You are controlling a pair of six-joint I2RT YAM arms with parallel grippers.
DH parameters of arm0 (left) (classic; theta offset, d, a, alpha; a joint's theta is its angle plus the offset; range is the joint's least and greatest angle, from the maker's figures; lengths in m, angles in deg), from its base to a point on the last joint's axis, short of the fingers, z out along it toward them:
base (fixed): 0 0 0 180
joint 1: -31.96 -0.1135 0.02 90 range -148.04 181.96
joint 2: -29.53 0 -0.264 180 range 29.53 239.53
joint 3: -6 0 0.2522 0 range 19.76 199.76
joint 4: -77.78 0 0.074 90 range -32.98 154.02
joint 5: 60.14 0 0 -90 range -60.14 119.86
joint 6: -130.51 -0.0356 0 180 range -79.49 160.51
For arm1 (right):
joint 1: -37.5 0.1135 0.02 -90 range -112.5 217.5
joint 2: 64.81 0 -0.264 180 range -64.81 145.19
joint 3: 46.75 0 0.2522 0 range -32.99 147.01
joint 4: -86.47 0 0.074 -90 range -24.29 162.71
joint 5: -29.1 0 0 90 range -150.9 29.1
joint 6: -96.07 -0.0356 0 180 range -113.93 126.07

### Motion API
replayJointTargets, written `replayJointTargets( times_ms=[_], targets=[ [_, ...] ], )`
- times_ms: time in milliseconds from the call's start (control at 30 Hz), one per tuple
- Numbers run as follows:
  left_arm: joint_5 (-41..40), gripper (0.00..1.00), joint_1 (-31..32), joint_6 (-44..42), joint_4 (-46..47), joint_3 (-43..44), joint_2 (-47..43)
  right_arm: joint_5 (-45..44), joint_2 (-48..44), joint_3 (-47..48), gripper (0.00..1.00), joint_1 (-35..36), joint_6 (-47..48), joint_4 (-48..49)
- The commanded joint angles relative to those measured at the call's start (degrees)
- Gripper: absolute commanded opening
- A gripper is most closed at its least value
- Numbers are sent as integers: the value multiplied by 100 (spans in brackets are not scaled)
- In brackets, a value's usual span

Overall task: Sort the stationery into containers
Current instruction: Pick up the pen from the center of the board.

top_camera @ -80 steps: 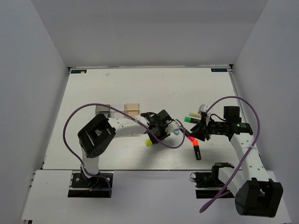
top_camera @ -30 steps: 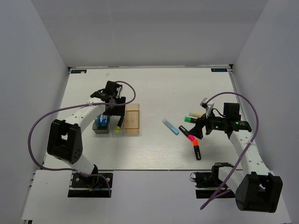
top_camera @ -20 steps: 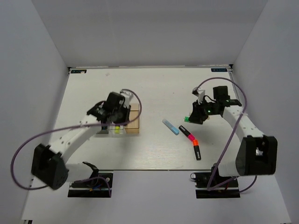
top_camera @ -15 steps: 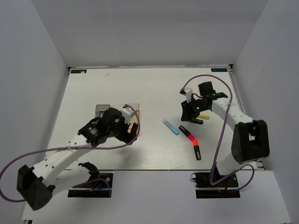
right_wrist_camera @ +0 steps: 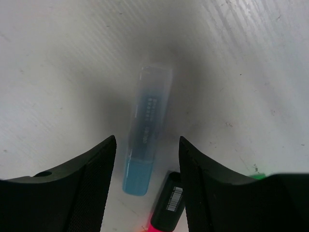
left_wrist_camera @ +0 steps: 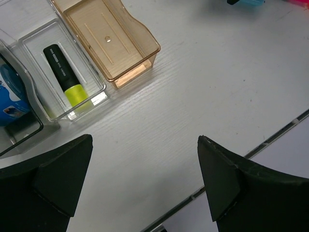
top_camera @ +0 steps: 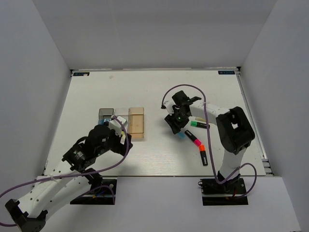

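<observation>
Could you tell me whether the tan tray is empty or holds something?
Empty. The translucent tan rectangular tray shows only its bare floor; the yellow-ended black highlighter lies in the clear plastic tray beside it.

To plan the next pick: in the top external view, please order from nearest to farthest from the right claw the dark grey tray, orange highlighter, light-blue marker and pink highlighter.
From the right claw:
1. light-blue marker, directly under it.
2. pink highlighter, a little to the right.
3. orange highlighter, farther down-right in the view.
4. dark grey tray, far left.
</observation>
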Motion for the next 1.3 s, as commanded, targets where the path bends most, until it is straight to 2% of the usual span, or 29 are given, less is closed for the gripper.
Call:
replayJointTargets(
  times_ms=[0, 100, 233, 367, 467, 500, 533, 600, 733, 867, 900, 1033, 1067, 1133, 1200, 1267],
  targets=[
    [-194, 100, 18, -30, -55, 1, -37, -434, 177, 240, 58, 45, -46, 93],
    [-194, 100, 27, -48, -81, -8, -81, -636, 318, 188, 58, 167, -3, 93],
    [-264, 100, 10, -48, -98, -8, -160, -1014, 433, -31, 48, 308, 15, 242],
    [-334, 100, 18, -48, -107, -8, -196, -1331, 389, -287, 26, 405, 51, 383],
    [-361, 100, 10, -39, -98, -34, -257, -1331, 406, -445, 15, 458, 50, 383],
    [-378, 100, 27, -30, -90, -34, -266, -1348, 406, -471, 4, 449, 76, 357],
    [-378, 100, 18, -30, -98, -43, -275, -1340, 389, -489, 0, 466, 68, 305],
    [-404, 100, 18, -39, -107, -34, -301, -1261, 389, -446, 0, 466, 59, 208],
    [-457, 100, 27, -30, -90, -52, -345, -313, -136, -156, 0, 466, 103, -170],
    [-527, 100, 18, -22, -54, -96, -416, 496, -411, 467, 0, 484, -55, -679],
    [-571, 100, 18, -13, -37, -96, -433, 767, -350, 939, 0, 493, -125, -776],
    [-721, 100, 18, -4, 16, -157, -538, 1864, 80, 1935, 0, 659, -852, -1137],
    [-764, 100, 10, -4, 59, -166, -565, 1981, 377, 2285, 0, 877, -1177, -1163],
    [-774, 100, 18, -30, 103, -219, -679, 2166, 607, 2831, 0, 853, -1714, -1085],
    [-879, 100, 18, -30, 139, -289, -793, 2351, 898, 3288, 0, 941, -2615, -561],
    [-984, 100, 18, -30, 157, -333, -872, 2247, 1064, 3404, 0, 1028, -3024, 88]
  ],
)
